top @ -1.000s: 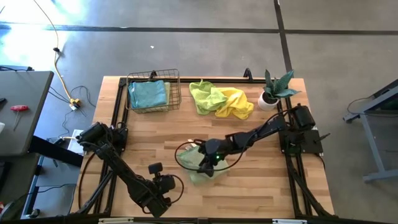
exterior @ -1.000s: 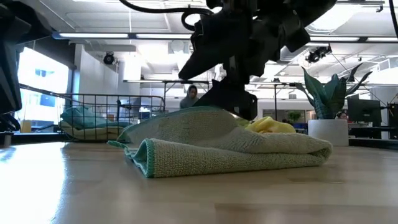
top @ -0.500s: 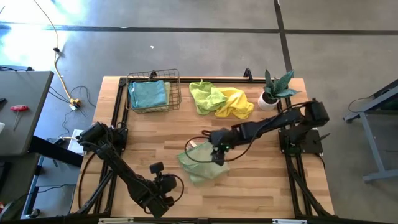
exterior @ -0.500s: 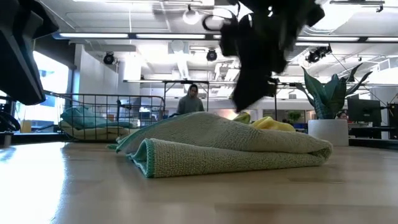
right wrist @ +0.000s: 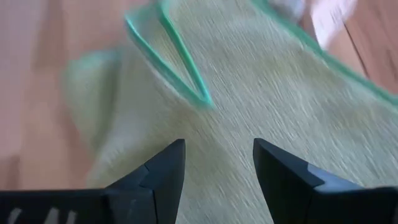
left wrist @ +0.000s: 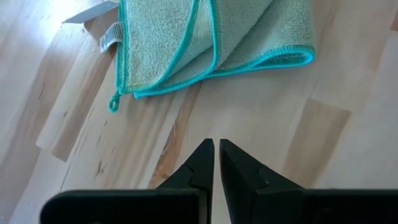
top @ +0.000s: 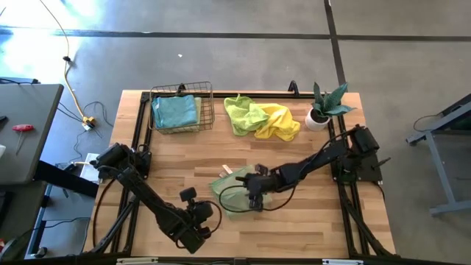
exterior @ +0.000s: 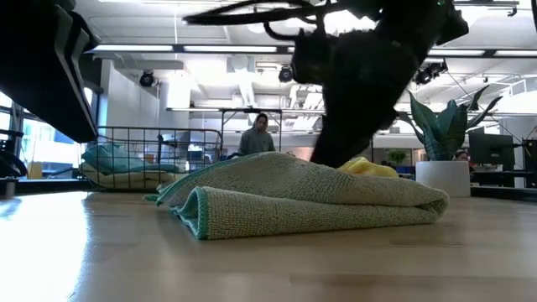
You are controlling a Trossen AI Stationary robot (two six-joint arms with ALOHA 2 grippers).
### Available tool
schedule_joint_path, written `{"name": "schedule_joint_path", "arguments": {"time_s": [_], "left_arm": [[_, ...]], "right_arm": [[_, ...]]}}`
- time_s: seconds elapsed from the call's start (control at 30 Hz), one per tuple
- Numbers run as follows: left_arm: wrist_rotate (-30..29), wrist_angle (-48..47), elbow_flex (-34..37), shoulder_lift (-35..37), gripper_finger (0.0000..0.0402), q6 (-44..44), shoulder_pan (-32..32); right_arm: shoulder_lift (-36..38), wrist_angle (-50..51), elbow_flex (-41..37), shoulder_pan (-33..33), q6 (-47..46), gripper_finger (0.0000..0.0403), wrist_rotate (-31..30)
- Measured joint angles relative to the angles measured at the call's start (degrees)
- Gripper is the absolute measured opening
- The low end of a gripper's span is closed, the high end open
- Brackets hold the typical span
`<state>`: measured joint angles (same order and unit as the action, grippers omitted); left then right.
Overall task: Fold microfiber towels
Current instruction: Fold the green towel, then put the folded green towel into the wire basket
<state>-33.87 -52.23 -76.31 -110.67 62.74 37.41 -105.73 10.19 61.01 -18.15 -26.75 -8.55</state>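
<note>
A pale sage green microfiber towel with a teal hem lies folded in layers on the wooden table, near the middle of its front half. My right gripper stands open just over the towel's right part, slanting down. My left gripper is shut and hovers over bare wood a little short of the towel's near left corner. A teal towel lies in the wire basket. A lime green towel and a yellow one lie crumpled at the far edge. My right gripper comes at the sage towel's top layer slanting down from the table's right. Its open fingers stand close over the cloth. Whether they touch it I cannot tell. My left gripper touches nothing.
A potted plant stands at the far right corner. A white tag sticks out by the towel's far left corner. Bare wood lies to the left of the towel and along the near edge. A person stands in the room beyond.
My right gripper has lifted off the sage towel toward the far edge, then swung back toward the near edge and down over it, rolling its wrist. The towel's raised top layer has sunk a little but still bulges up over the fold.
</note>
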Motion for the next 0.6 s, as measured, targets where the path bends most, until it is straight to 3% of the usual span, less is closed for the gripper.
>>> {"name": "schedule_joint_path", "arguments": {"time_s": [0.13, 0.33, 0.43, 0.6], "left_arm": [[0.0, 0.0, 0.0, 0.0, 0.0018, -0.2, -0.4], [0.2, 0.0, 0.0, 0.0, 0.0018, 2.4, -0.5], [0.2, 0.0, 0.0, 0.0, 0.0018, 4.6, -0.3], [-4.2, 2.5, 0.4, 0.0, 0.0018, 13.6, -0.2]], "right_arm": [[-0.1, -8.0, 0.0, -1.1, 1.1, 0.0181, 2.1], [0.1, -16.6, 0.0, -2.7, 5.4, 0.0181, 14.1], [1.4, -13.3, 0.0, -2.7, 7.6, 0.0181, 13.0], [3.3, -2.8, 0.0, -2.1, 13.0, 0.0181, 4.0]]}}
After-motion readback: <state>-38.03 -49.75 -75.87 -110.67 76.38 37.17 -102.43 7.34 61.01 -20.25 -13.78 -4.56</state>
